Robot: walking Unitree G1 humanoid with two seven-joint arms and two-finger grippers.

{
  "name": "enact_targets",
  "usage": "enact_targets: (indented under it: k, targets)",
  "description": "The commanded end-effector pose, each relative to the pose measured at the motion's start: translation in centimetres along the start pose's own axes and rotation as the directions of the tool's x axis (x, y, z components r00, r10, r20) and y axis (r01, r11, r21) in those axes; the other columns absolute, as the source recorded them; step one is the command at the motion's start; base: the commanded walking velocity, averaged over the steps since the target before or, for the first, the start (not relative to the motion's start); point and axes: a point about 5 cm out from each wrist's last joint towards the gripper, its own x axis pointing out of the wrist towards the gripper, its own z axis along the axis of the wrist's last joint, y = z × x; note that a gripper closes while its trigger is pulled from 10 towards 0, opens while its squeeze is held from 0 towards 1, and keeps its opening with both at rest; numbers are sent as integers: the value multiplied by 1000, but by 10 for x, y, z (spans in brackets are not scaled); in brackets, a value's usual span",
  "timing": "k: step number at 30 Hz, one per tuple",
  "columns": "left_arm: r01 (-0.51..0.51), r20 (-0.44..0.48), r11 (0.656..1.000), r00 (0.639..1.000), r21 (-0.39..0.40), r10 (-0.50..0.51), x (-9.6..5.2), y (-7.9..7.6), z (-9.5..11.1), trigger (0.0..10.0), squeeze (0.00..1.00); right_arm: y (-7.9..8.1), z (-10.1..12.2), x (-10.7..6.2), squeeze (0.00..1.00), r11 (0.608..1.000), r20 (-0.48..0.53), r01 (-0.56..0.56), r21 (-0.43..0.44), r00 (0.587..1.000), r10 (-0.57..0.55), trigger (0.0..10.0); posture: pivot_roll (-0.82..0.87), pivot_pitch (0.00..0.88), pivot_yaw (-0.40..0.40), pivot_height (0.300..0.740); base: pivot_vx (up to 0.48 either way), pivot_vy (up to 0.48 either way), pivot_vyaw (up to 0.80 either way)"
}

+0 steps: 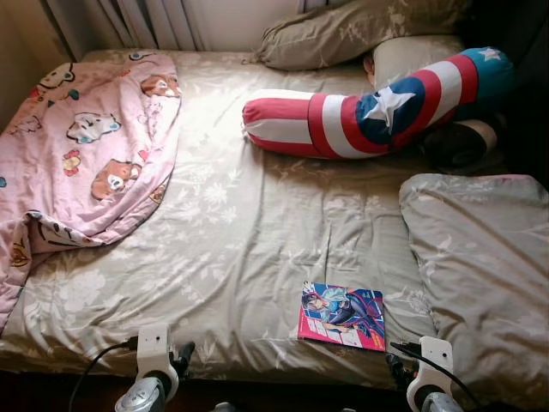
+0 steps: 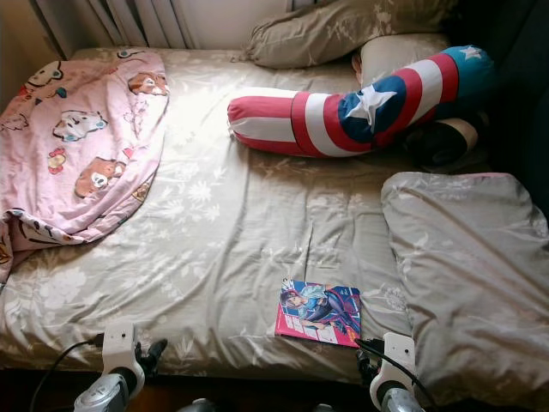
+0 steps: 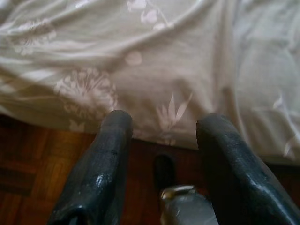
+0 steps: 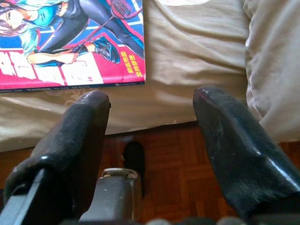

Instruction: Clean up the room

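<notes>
One comic book [image 1: 342, 315] lies flat near the foot edge of the bed [image 1: 257, 232], lower centre-right of the head view, alongside one pink cartoon-print blanket [image 1: 81, 150] at upper left, one long red, white and blue star bolster [image 1: 377, 107] at upper right, two floral pillows [image 1: 343, 34] behind it, and one folded grey duvet [image 1: 480, 266] at right. Both arms sit low at the bottom of the frame, just off the mattress edge above the wooden floor [image 4: 173, 159]. The left gripper [image 3: 161, 136] has its fingers spread wide and empty facing the sheet, and the right gripper [image 4: 150, 112] is likewise wide and empty, just short of the comic book.
</notes>
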Motion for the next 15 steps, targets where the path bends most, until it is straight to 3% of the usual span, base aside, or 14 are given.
enact_targets:
  k: [1,5,8,11,15]
  targets:
    - [4,-84,1000,996,25,-2,-5,1,-17,10000,0,-1,-8,-1,0,999,-36,8,42,999,-7,10000,-12,169,5,740,0,0,0]
    - [-7,-126,999,992,31,11,-8,3,-27,10000,0,1,-11,-2,0,995,-51,22,93,999,-17,10000,-16,175,9,740,0,0,0]
    - [-17,-143,999,989,29,21,-11,5,-31,10000,0,1,-16,-4,0,997,-57,22,73,998,-17,10000,-11,180,10,740,0,0,0]
    - [-25,-156,999,987,25,29,-12,8,-34,10000,0,-1,-17,-4,0,995,-50,35,94,998,-30,10000,-10,184,11,740,0,262,800]
    - [-32,-171,999,984,32,37,-13,11,-37,10000,0,-6,-18,-5,0,986,-56,64,151,997,-56,10000,-10,186,13,740,0,260,0]
